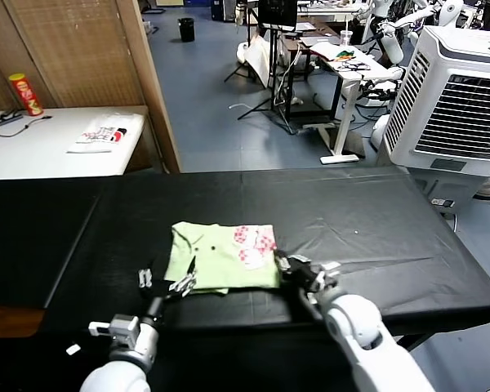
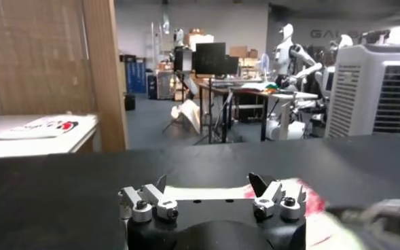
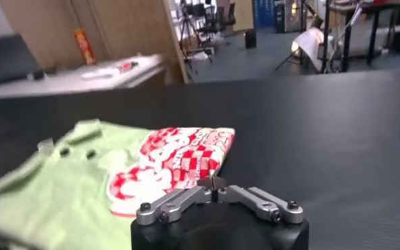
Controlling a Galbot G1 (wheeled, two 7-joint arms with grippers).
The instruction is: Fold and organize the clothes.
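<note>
My right claw (image 1: 284, 263) sits low at the near edge of the black table (image 1: 376, 237); in its wrist view (image 3: 213, 183) the two fingertips meet at a point, drawn nearly together, and I see no cloth pinched between them. Whether the tips touch the shirt I cannot tell. The shirt (image 1: 222, 256) lies just beside this claw on its left and a little ahead, folded flat, with the pink-red print (image 3: 179, 162) on the corner nearest the claw and the buttoned collar farther off to the left.

My left claw (image 1: 168, 282) hovers at the shirt's near-left corner with its fingers spread wide (image 2: 210, 193), holding nothing; the pale cloth shows just beyond the fingertips.

Past both claws the table runs on bare and dark. Farther out to the left stands a white table (image 1: 49, 151) with a white printed item (image 1: 102, 135) and a red can (image 1: 24, 93) on it. Farther right of the claws, well beyond the table, is a big white cooler unit (image 1: 453, 106), with lab desks behind.
</note>
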